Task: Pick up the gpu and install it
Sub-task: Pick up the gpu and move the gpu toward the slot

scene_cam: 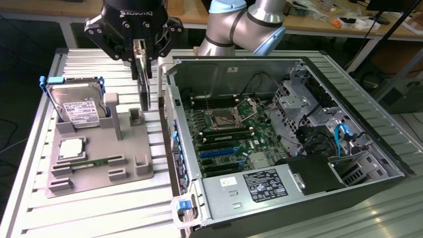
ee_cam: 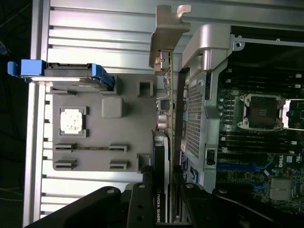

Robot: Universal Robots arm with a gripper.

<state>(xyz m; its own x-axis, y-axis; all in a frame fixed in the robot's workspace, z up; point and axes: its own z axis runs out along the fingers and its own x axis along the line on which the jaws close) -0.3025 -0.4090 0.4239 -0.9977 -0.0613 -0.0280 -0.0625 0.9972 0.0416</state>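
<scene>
The gripper (scene_cam: 140,58) (ee_cam: 164,199) is clamping the gpu (scene_cam: 142,87) (ee_cam: 160,156) by its upper edge, its jaws pressing on the card's two flat faces; the gpu is hanging upright and edge-on, over the side of the grey holder (scene_cam: 99,168) (ee_cam: 130,137) that lies nearest the computer case (scene_cam: 370,129) (ee_cam: 204,47); its lower edge is hanging in the air, well above the holder and its slotted post; in the wrist view the card's metal bracket (ee_cam: 167,33) is sticking out past the holder's edge, running alongside the case's outer wall. The arm (scene_cam: 244,25) is reaching in from behind the case. A hard drive (scene_cam: 79,109) (ee_cam: 61,73) with blue side rails is standing tilted in the holder at the exterior view's left; a processor chip (scene_cam: 71,148) (ee_cam: 72,119) is lying flat in front of it, and a memory stick (scene_cam: 89,162) (ee_cam: 90,148) is lying in a narrow groove just beside the chip. The case is lying open on the slatted metal table (scene_cam: 99,213) (ee_cam: 95,28), showing its motherboard (scene_cam: 231,134) (ee_cam: 256,137), the bare processor socket (scene_cam: 228,116) (ee_cam: 261,111) and the power supply (scene_cam: 258,183) at the near end.
</scene>
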